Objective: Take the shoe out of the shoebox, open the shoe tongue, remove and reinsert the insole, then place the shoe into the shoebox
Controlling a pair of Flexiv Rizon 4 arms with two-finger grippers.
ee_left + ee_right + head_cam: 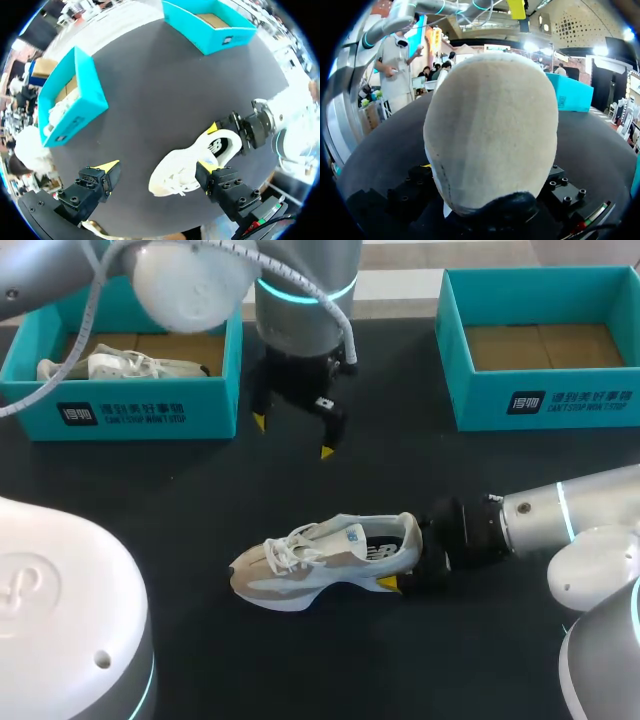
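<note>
Shoe (325,558) is out of the box, on its sole mid-table (150,500). Long axis runs left-right: toe left, heel right.

R arm comes in from the right. Right gripper (403,578) looks clamped on the heel, one yellow tip showing at the near side. In its wrist view the heel fills the space btwn the fingers.

Left gripper (293,437) hangs above the table on the far side of the shoe, wide open & holding nothing. Laces and tongue lie near-side of and below it; L arm is the free one for the tongue step, w/ nothing in btwn.

Left shoebox (140,410) far left holds a second shoe (120,365). Right shoebox (545,400) far right shows bare cardboard. Both well apart from the shoe
</note>
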